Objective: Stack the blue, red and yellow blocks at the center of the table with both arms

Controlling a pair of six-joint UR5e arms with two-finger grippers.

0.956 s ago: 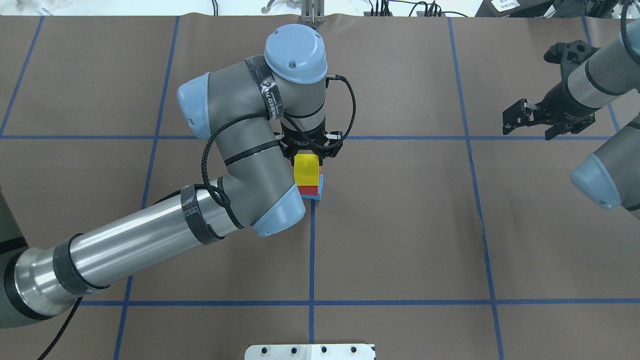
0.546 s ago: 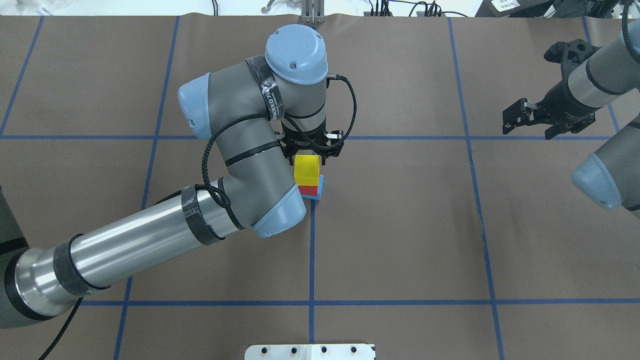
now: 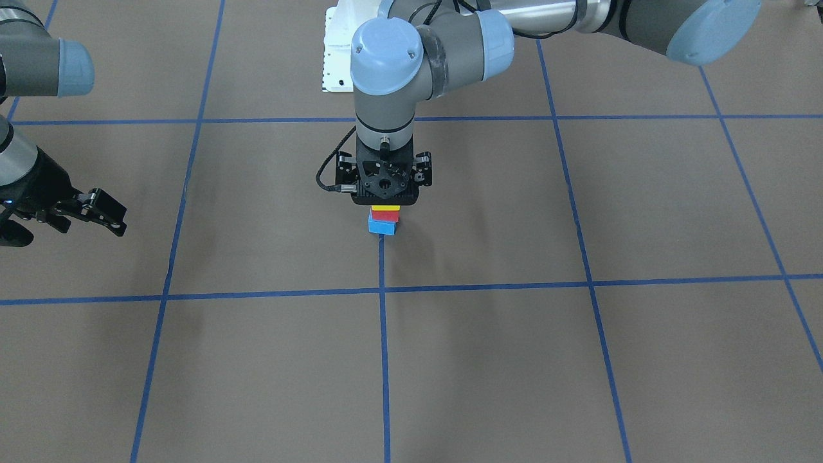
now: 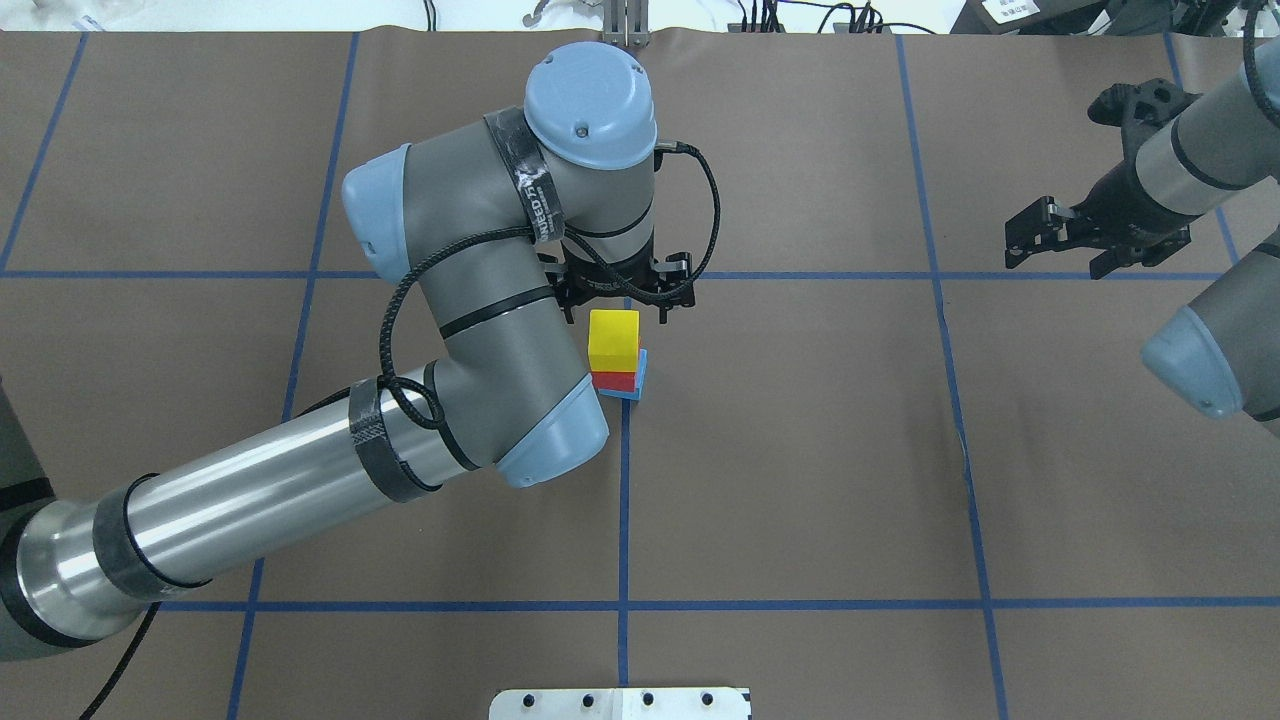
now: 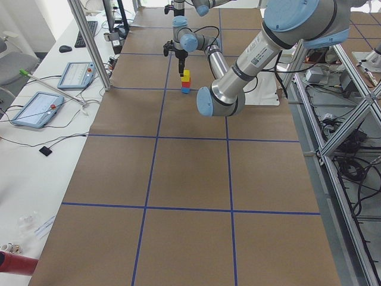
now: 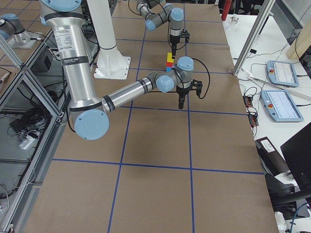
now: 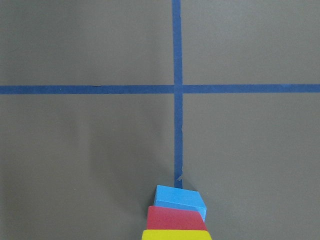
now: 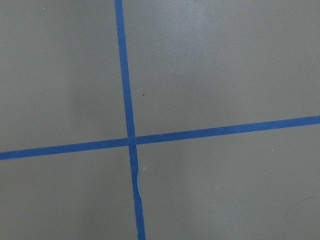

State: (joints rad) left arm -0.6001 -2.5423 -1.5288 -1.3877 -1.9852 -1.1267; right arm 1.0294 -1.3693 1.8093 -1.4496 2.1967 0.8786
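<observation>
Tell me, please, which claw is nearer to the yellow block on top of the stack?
Left. The left claw hangs just above the yellow block, while the right claw is far off to the robot's right, well apart from it.

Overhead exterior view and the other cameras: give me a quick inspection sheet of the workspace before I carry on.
Surface: brown paper table with a blue tape grid; slight crease on the robot's right.
Job's things: blue block at the bottom, red block on it, yellow block on top, by a tape crossing.
Clutter: nothing seen.
End effectors: left end effector hangs just above the stack, looks open, holds nothing; right end effector is open, empty, off to the side.
Cables: black cable loops around the left wrist, clear of the stack.
Surroundings: white base plate; tablets on the side bench.
</observation>
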